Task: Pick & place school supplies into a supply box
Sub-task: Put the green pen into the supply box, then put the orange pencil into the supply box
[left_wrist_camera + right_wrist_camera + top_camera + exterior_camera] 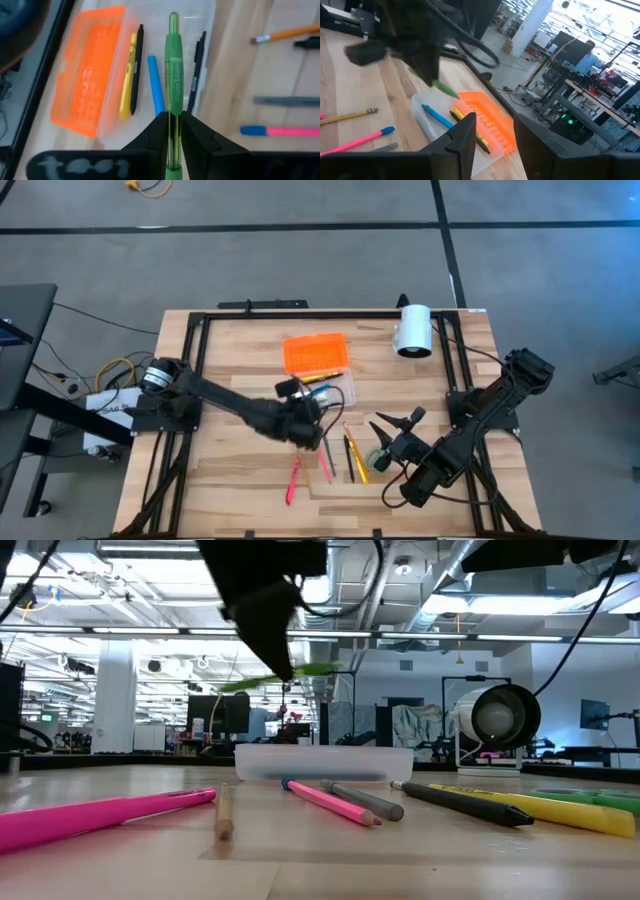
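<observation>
Gripping a green Paper Mate pen (173, 75) between its closed fingers, the left gripper (172, 131) hangs above the supply box (210, 20), a clear plastic tray near the middle of the wooden table (230, 350). In the left wrist view we see the pen lying lengthwise over the tray, clamped at its lower barrel. In the low view the pen (285, 677) is clear of the tray (322, 761), tilted slightly and not touching it.

Inside the supply box we find a yellow pen (128, 75), a black pen (137, 67), a blue pen (156, 90) and a second black pen (197, 70) along the near wall. The ridged orange lid (315, 352) lies open, touching the box on the side away from the arms.

On the table beside the box, toward the arms, we see loose supplies: a pink pen (292, 480), a pink pencil (325, 463), a black marker (350, 457), a yellow highlighter (358, 460) and green-handled scissors (374, 458).

The right gripper (397, 423) waits to the right of the box, near the scissors, with its fingers (462, 137) spread and holding nothing. A white cylinder (412, 330) stands well beyond the box, at the table's back right.
</observation>
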